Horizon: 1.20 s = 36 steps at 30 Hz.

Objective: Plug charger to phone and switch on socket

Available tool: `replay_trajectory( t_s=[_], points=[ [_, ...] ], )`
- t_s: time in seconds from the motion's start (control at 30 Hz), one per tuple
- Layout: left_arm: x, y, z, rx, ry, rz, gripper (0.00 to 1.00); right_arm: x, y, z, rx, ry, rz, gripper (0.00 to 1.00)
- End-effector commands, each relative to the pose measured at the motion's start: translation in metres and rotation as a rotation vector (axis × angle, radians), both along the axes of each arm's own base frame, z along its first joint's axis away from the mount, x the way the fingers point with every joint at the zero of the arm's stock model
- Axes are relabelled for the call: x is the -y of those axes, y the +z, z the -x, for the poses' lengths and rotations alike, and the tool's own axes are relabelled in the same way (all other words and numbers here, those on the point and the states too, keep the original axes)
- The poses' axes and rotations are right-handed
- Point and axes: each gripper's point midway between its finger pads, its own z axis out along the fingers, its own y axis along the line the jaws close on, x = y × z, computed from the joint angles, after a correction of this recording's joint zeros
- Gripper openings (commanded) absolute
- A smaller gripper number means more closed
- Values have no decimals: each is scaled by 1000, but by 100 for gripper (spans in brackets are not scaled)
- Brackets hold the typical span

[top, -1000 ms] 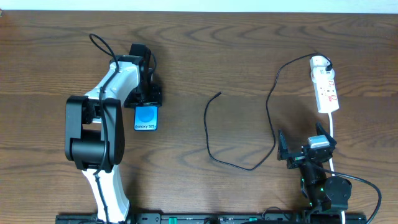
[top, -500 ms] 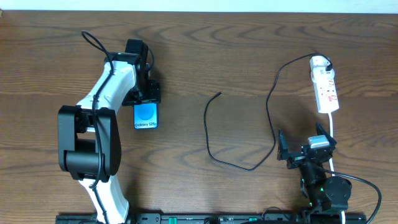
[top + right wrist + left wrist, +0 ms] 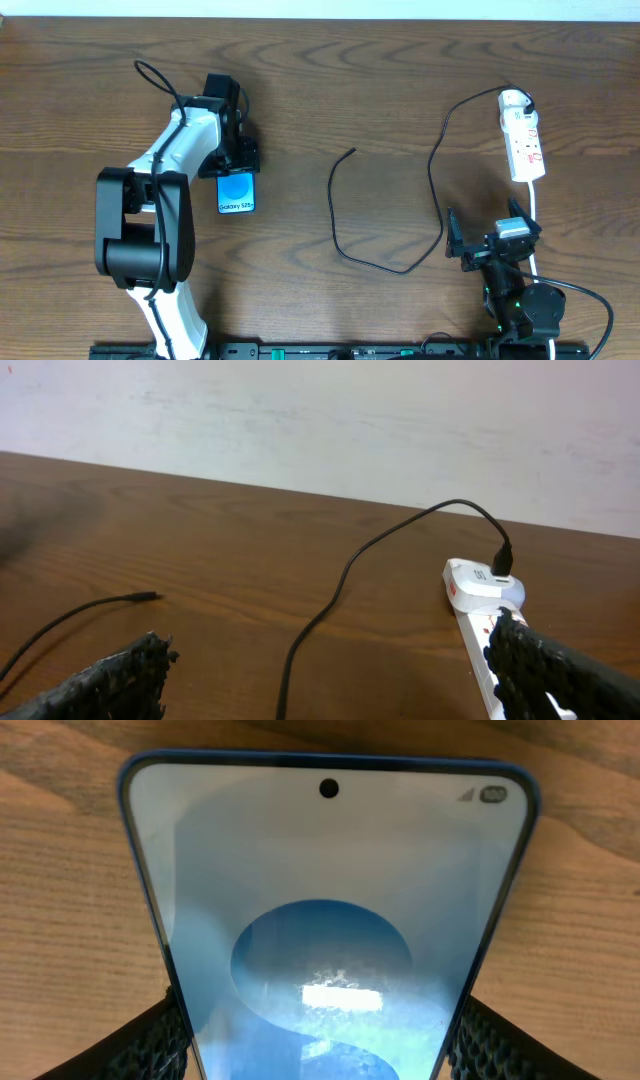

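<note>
While left jaws pinch the phone (image 3: 330, 920) across its long edges | right jaws spread, near-right by socket (image 3: 524, 145) cord | charger (image 3: 332, 205) tip mid bench (image 3: 400, 80), bare wood all round.

phone (image 3: 236, 191): upper end under left fingers (image 3: 140, 1045) | socket (image 3: 478, 588): whole in view

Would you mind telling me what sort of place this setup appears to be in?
Probably a robotics lab bench: the left arm and right arm standing at a wooden table, a plain white wall behind it, and only a phone, charger and socket laid out.
</note>
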Motion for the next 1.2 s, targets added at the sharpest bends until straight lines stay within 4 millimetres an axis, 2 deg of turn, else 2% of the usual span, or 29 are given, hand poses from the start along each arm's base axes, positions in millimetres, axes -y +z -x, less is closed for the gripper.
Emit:
replay_trajectory(
  t_s=[0.0, 0.37, 0.43, 1.17],
  points=[
    [0, -8, 3, -18, 23, 0, 65, -1, -1, 0, -2, -1, -10, 99],
    [0, -11, 4, -27, 37, 0, 67, -1, -1, 0, -2, -1, -10, 99],
    [0, -11, 4, -27, 40, 0, 73, -1, -1, 0, -2, -1, -10, 99],
    [0, -14, 8, -40, 48, -1, 80, -1, -1, 0, -2, -1, -10, 99]
  ],
)
